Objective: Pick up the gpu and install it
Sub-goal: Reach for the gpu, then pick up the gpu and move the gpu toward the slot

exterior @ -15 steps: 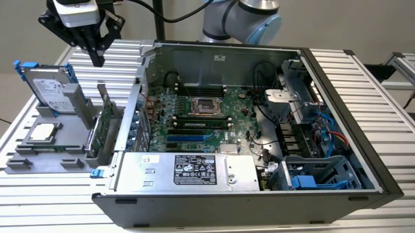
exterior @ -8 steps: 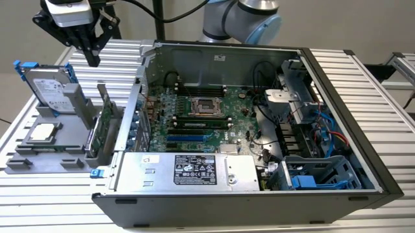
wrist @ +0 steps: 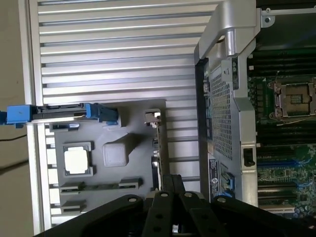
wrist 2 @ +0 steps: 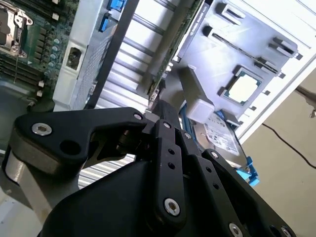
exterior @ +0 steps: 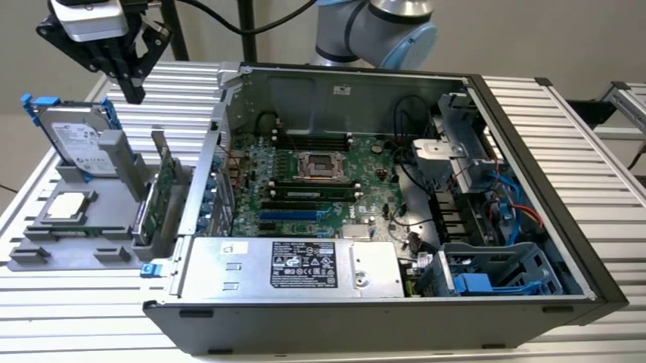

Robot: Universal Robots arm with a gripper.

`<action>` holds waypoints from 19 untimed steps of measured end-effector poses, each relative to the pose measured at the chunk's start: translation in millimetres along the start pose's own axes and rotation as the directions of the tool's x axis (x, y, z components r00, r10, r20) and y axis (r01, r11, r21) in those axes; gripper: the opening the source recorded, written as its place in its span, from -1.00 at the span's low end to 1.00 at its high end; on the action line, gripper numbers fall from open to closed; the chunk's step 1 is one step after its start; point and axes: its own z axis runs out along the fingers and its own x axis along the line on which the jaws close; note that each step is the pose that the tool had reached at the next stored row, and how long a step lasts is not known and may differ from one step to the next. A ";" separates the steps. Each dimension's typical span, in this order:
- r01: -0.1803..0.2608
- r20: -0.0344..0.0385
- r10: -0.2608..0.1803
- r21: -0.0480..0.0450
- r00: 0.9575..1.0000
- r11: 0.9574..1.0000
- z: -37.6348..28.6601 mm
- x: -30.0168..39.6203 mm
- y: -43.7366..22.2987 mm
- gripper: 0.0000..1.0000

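1. Black gripper (wrist 2: 157,111) links lay nearest the lens in both wrist views, and its jaws were pressed together with nothing between them.
2. Seen from the exterior view, the gripper (exterior: 132,92) hung in the air at the upper part of the exterior view's left, above the grey holder (exterior: 60,253) and well apart from everything on it.
3. The gpu (exterior: 151,200) stood on its edge in a slot of that holder, its silver bracket pointing up, just beside the open computer case (exterior: 565,249).
4. In the first wrist view the gpu (wrist: 155,148) showed edge-on as a thin strip between the holder's block and the case wall, with the gripper links close to one end of it.
5. A hard drive (exterior: 76,140) in a blue frame stood upright in the same holder, farther from the case than the gpu.
6. A small square processor chip (exterior: 66,206) lay flat in a pocket of the holder.
7. Inside the case the motherboard (exterior: 313,189) lay exposed, with a power supply (exterior: 293,265) along its near side.
8. Case and holder both rested on a slatted metal table (exterior: 565,121).
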 end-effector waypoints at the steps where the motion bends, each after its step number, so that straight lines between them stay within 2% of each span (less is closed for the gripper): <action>1: 0.000 0.000 0.000 0.000 1.000 1.000 0.0 1.1 -0.1 -1.00; 7: 0.000 0.000 0.000 0.000 1.000 1.000 -0.1 7.4 -2.4 -1.00; 19: 0.000 0.000 0.000 -0.001 1.000 1.000 -0.2 10.4 -5.2 -1.00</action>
